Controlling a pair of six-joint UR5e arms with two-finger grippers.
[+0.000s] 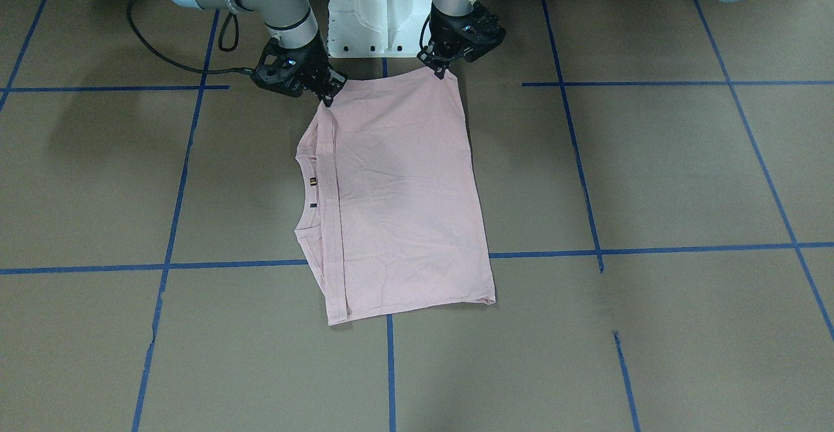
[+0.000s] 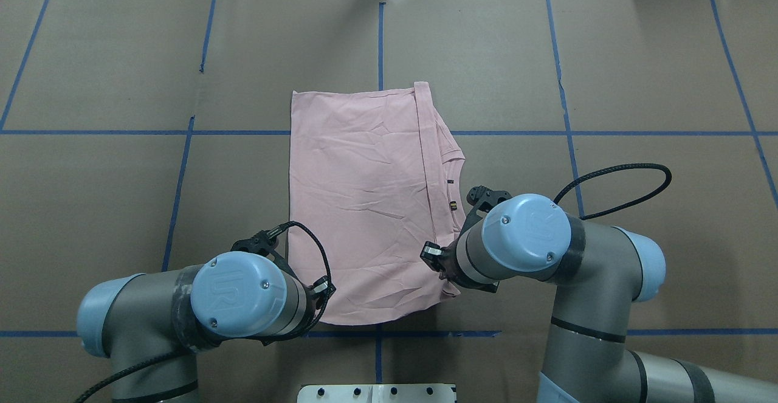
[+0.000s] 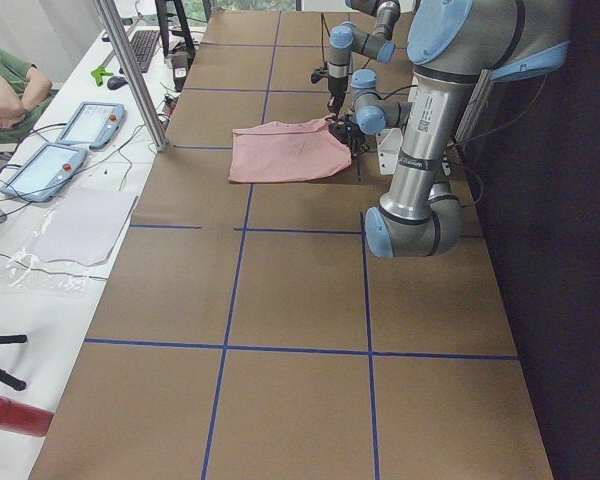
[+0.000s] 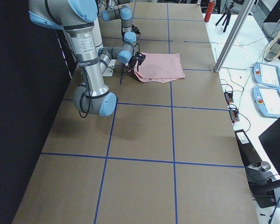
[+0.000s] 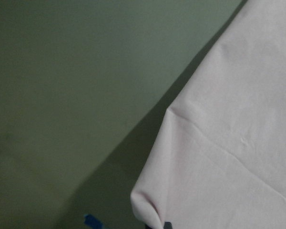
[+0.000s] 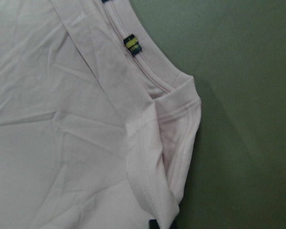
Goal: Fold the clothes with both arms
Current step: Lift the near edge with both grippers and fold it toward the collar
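Note:
The clothes are one pink T-shirt [image 1: 404, 191] folded flat on the brown table, plain side up, with the collar [image 1: 311, 187] and its small label [image 6: 131, 44] at one side edge. My left gripper [image 1: 442, 70] is shut on the shirt's corner nearest the robot base, and the left wrist view shows that corner [image 5: 152, 210] puckered up into the fingers. At the near collar-side corner my right gripper [image 1: 328, 96] is also shut, pinching a folded sleeve hem [image 6: 181, 157]. From overhead both wrists cover their fingers.
The white pedestal base [image 1: 381, 8] stands just behind the shirt's near edge. Blue tape lines [image 1: 391, 367] grid the table. A black cable [image 1: 150, 34] loops beside the right arm. A side bench with tablets [image 3: 60, 150] and a metal post [image 3: 130, 70] lies beyond the far edge.

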